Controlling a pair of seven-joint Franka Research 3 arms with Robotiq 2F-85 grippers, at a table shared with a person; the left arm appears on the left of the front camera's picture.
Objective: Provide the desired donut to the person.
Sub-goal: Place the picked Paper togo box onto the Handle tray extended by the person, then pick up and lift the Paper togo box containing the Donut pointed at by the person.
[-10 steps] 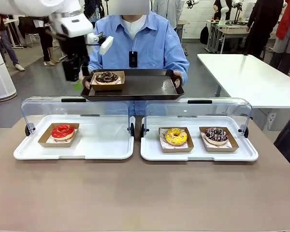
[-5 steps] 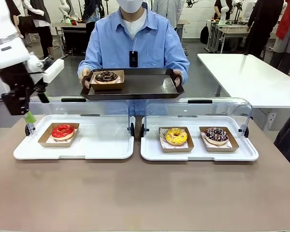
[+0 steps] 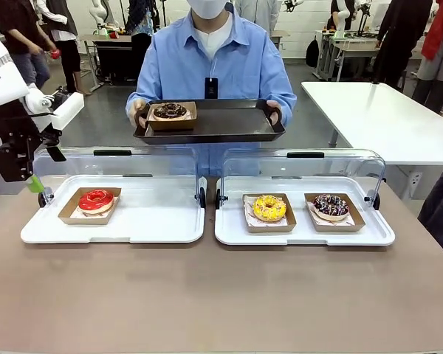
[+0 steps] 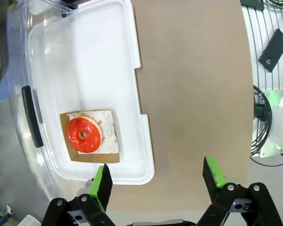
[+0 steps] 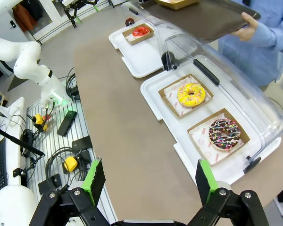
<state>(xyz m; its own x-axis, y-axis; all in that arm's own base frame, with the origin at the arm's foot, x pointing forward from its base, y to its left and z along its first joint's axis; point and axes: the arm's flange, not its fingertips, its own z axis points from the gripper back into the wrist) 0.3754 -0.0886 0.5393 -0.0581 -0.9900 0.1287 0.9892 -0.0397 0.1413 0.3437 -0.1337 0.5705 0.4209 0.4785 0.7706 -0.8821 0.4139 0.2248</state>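
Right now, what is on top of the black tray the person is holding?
One chocolate donut in a brown paper box sits near one end; the rest of the black tray is bare. The box walls hide the donut's underside.

A donut (image 3: pixel 170 110) sits left on the person's (image 3: pixel 214 63) tray (image 3: pixel 232 127), beyond the table (image 3: pixel 207 295).

Front view: fixed on the robot's side, facing across the worktop (image 3: pixel 221 295) to the person (image 3: pixel 214 66) opposite.
Left wrist view: high, looking straight down past the left end effector (image 4: pixel 158 178) onto the left tray (image 4: pixel 85 56).
Right wrist view: high, slanting down past the right end effector (image 5: pixel 150 181) along the worktop.
Shared: left tray and its red donut (image 3: pixel 96 199) in all three; right tray (image 3: pixel 232 221), front and right wrist.
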